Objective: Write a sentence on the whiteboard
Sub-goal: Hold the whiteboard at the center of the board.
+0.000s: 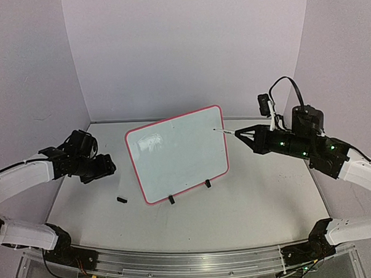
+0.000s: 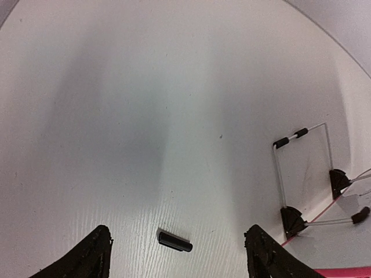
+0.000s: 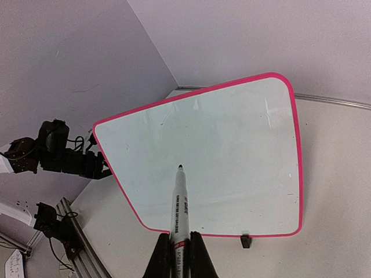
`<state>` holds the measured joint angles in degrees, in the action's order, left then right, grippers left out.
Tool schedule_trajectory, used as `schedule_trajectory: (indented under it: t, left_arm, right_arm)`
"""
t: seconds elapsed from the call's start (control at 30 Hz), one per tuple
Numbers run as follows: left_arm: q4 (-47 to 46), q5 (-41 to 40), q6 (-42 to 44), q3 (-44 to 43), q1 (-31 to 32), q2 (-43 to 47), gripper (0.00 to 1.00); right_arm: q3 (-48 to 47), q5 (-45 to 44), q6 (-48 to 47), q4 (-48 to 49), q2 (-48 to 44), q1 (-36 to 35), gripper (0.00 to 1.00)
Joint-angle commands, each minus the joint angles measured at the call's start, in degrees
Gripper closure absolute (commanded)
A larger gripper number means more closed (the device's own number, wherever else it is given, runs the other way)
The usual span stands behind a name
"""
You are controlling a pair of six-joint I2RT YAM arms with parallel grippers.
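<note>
The whiteboard (image 1: 177,155), white with a pink-red frame, stands tilted on two black clip feet at mid-table; its face is blank (image 3: 232,150). My right gripper (image 1: 244,135) (image 3: 180,238) is shut on a white marker (image 3: 180,202), uncapped, black tip pointing at the board's face near its upper right edge. I cannot tell whether the tip touches. My left gripper (image 1: 106,167) (image 2: 177,231) hangs open left of the board, nothing between its fingers. A small black marker cap (image 2: 174,241) (image 1: 121,199) lies on the table below it.
The board's wire stand (image 2: 301,174) and a strip of its pink frame (image 2: 342,271) show at the right of the left wrist view. Grey walls close the table at the back and sides. A metal rail (image 1: 191,262) runs along the near edge.
</note>
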<state>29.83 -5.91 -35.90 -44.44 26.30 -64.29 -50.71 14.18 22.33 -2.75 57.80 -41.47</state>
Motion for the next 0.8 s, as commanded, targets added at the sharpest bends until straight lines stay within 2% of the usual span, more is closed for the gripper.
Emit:
schedule_trajectory:
  t: [0.0, 0.1, 0.33, 0.47, 0.63, 0.7, 0.77]
  left_arm:
    - [3.3, 1.7, 6.9, -8.7, -0.2, 6.5, 0.11]
    - [1.6, 13.7, 13.2, -14.0, -0.4, 4.5, 0.06]
    - [-1.0, 33.9, 23.3, -21.6, -3.2, -1.3, 0.04]
    - [-3.5, 41.5, 26.3, -21.7, -4.9, -4.1, 0.04]
    - [-5.5, 47.3, 30.4, -19.3, -6.0, -5.2, 0.05]
    - [-6.8, 49.2, 31.3, -18.0, -6.1, -5.5, 0.08]
    - [-7.4, 50.8, 32.3, -17.4, -6.1, -5.9, 0.18]
  right_arm:
    - [0.2, 4.5, 2.0, 7.2, -0.3, 0.1, 1.0]
    - [-0.8, 6.9, 3.4, 10.2, 2.3, -0.3, 1.0]
    - [-3.4, 7.4, 4.2, 15.5, 9.7, -5.5, 1.0]
    - [-5.8, 6.9, 4.2, 17.2, 13.4, -8.3, 1.0]
    - [-8.1, 6.5, 5.0, 18.6, 17.1, -9.4, 1.0]
    - [-9.3, 6.1, 5.1, 18.7, 18.6, -9.8, 1.0]
    - [-10.6, 6.2, 5.1, 18.8, 20.2, -10.1, 1.0]
